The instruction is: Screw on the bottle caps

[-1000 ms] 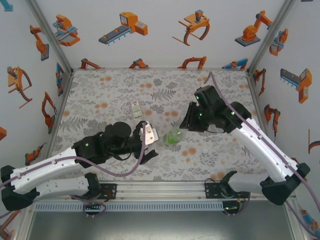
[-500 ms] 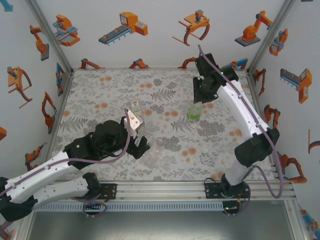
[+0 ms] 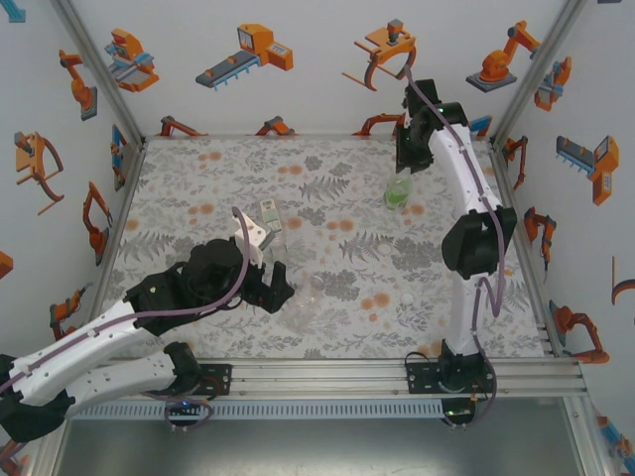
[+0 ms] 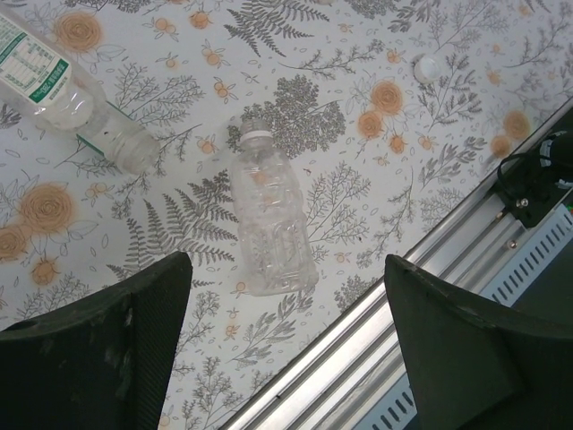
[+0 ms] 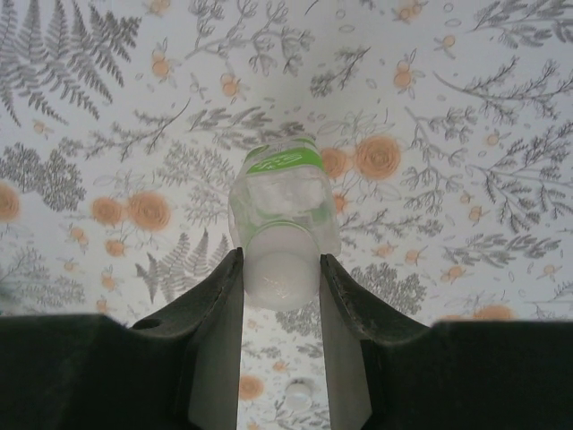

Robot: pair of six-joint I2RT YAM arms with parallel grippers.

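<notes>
the right tool (image 5: 279, 260) is clenched on the white top end of the green-labelled bottle (image 5: 285, 184), toward the back of the tabletop (image 3: 198, 178), right of centre. the left tool (image 4: 285, 269) hangs released, its fingers spread wide, above the plain bottle (image 4: 269, 224), which lies on its side. the white-and-green-labelled bottle (image 4: 63, 94) also lies flat, near the plain one. a loose cap (image 4: 427, 67) sits well apart from both.

Unlabelled clear plastic bottle (image 4: 267, 224) glossy, crinkled; green-labelled clear plastic bottle (image 5: 285, 193) shiny; floral-print table cover (image 4: 358, 107) matt, smooth; silver metal rail (image 4: 358, 336) dull-sheened.
</notes>
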